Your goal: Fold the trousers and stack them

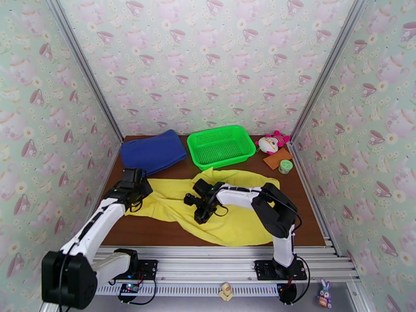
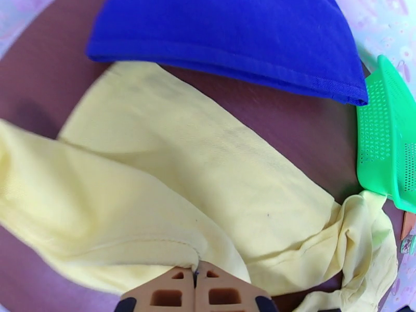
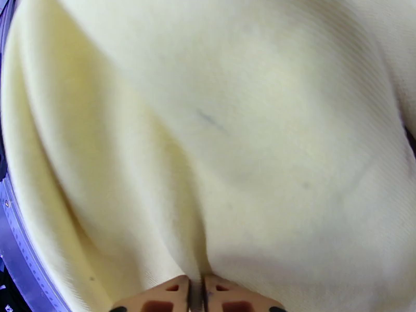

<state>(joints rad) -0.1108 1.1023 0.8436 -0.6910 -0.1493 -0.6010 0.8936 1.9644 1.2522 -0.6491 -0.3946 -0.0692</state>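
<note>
The yellow trousers [image 1: 229, 214] lie spread and rumpled across the middle of the brown table [image 1: 312, 214]. My left gripper [image 1: 139, 192] sits at their left end. In the left wrist view it [image 2: 195, 267] is shut, pinching a fold of the yellow cloth [image 2: 208, 167]. My right gripper [image 1: 200, 208] is down on the middle of the trousers. Seen from the right wrist, it [image 3: 203, 281] is shut with a ridge of yellow cloth [image 3: 234, 126] caught between its fingertips.
A folded dark blue cloth [image 1: 153, 151] lies at the back left, just beyond the trousers [image 2: 234, 37]. The green basket [image 1: 221, 145] stands at the back centre. A plush toy [image 1: 271, 143], a brown mat [image 1: 277, 158] and a small green cup [image 1: 285, 166] sit at the back right.
</note>
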